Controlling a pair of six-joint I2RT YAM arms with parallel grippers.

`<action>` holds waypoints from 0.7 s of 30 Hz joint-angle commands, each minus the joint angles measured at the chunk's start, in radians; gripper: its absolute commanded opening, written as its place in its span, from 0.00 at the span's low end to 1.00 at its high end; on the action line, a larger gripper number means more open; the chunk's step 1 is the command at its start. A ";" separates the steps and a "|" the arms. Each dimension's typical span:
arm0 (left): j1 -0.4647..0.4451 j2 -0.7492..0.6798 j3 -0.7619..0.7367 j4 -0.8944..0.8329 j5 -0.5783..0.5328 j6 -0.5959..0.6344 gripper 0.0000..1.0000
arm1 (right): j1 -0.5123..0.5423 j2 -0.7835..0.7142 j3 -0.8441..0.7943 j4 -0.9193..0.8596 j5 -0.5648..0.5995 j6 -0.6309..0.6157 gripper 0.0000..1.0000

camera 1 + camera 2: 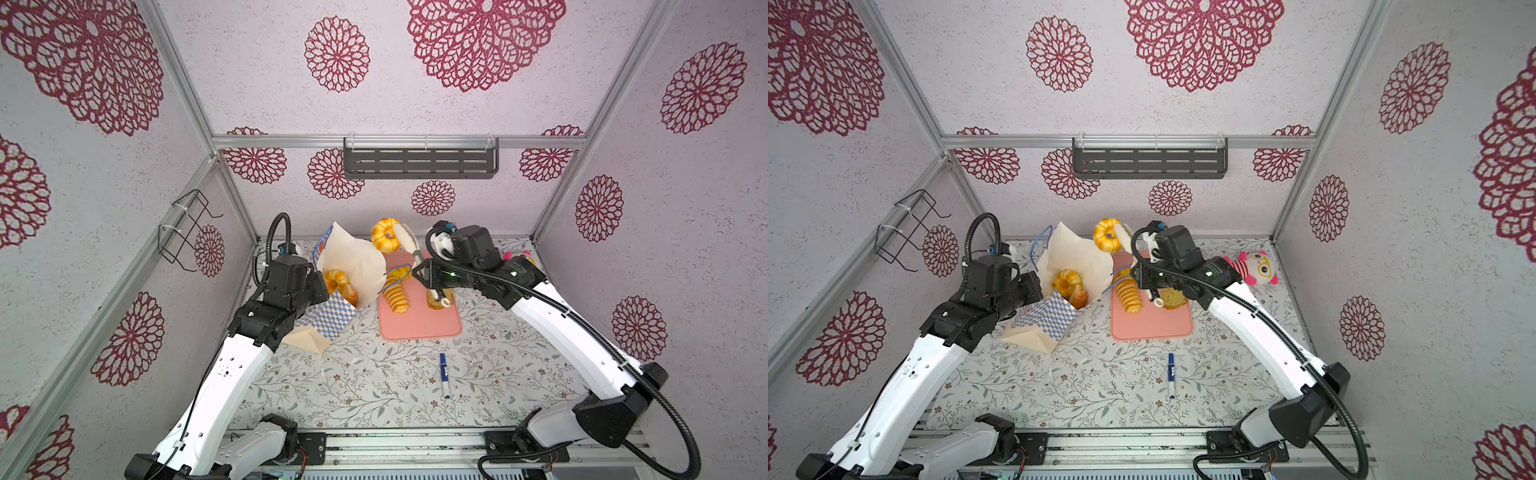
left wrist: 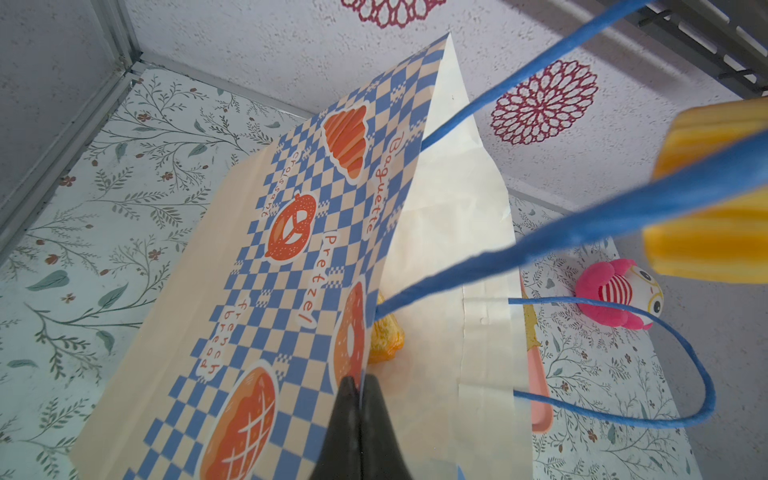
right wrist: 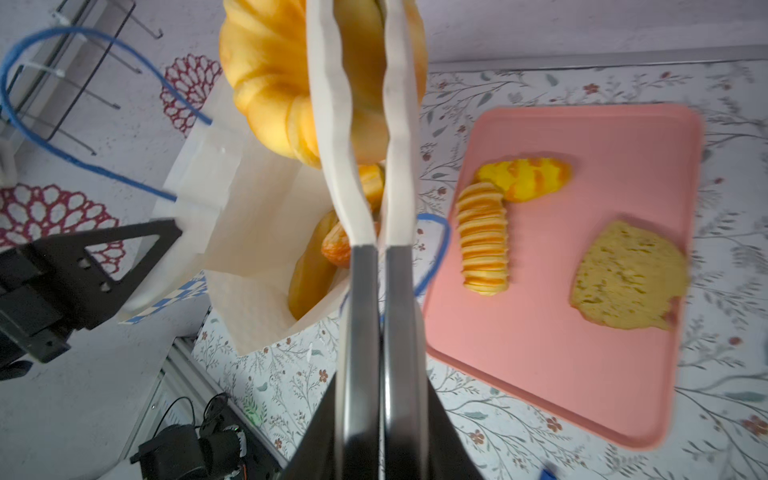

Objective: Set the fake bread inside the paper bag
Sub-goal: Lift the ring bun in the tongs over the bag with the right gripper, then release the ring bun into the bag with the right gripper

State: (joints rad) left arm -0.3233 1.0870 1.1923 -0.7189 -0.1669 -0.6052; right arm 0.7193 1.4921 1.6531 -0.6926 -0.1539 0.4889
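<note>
The paper bag leans open at the left, with my left gripper shut on the edge of its checked wall. A ring cake and another bread lie inside. My right gripper is shut on white tongs. The tongs pinch a golden ring cake above the bag's mouth. A ridged loaf, a yellow pastry and a brownish bun lie on the pink tray.
A pink striped plush toy sits at the back right. A blue marker lies on the floral mat in front of the tray. A wire rack hangs on the left wall, a dark shelf on the back wall.
</note>
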 commanded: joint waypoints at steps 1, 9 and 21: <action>0.009 -0.001 0.017 -0.021 0.000 0.003 0.00 | 0.045 0.036 0.051 0.047 -0.008 -0.024 0.19; 0.008 -0.004 0.018 -0.024 -0.004 0.004 0.00 | 0.080 0.130 0.083 0.015 -0.042 -0.043 0.37; 0.008 -0.003 0.018 -0.025 -0.005 0.007 0.00 | 0.085 0.127 0.089 0.013 -0.021 -0.054 0.47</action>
State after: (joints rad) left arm -0.3225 1.0866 1.1957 -0.7231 -0.1654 -0.6022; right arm 0.7994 1.6604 1.7016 -0.7086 -0.1879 0.4610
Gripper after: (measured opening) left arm 0.042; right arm 0.468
